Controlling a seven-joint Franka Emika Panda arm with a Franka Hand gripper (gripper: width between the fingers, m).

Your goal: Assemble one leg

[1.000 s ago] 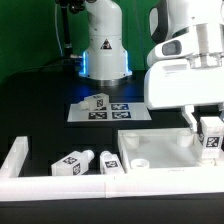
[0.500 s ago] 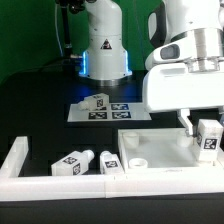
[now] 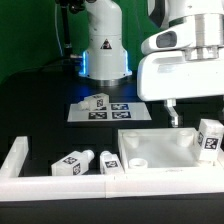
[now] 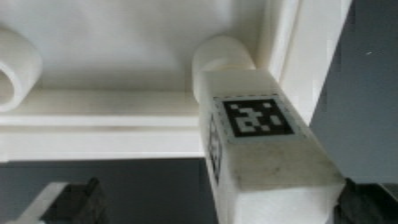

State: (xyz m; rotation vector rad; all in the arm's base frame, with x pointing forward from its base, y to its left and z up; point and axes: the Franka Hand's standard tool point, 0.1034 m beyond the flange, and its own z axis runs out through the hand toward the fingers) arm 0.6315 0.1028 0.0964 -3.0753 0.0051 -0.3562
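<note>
At the exterior view's right edge, standing upright inside the rim of a large white square panel with round sockets (image 3: 160,150): the small chunky white plastic leg (image 3: 210,138), with its square black-and-white tag facing the camera. Touches nothing but the panel, as far as that view tells.

Hanging above it and toward the exterior view's left, the white arm's claw (image 4: 214,200) is spread apart and grips nothing, with one thin fingertip (image 3: 172,116) poised near the panel's far edge.

In the wrist view, the same leg seen lengthwise, rounded end against the panel beside a raised rim, dark fingers flanking it and clear of it. Cannot tell whether that end sits inside a socket.

Farther back on the black surface (image 3: 40,120), a thin flat white marker board (image 3: 112,113) with another tagged white peg (image 3: 97,101) lying on it. Nearer the camera, one loose peg (image 3: 72,162) and its neighbour peg (image 3: 112,160) lying side by side, between the panel and a white L-shaped wall (image 3: 15,158).
</note>
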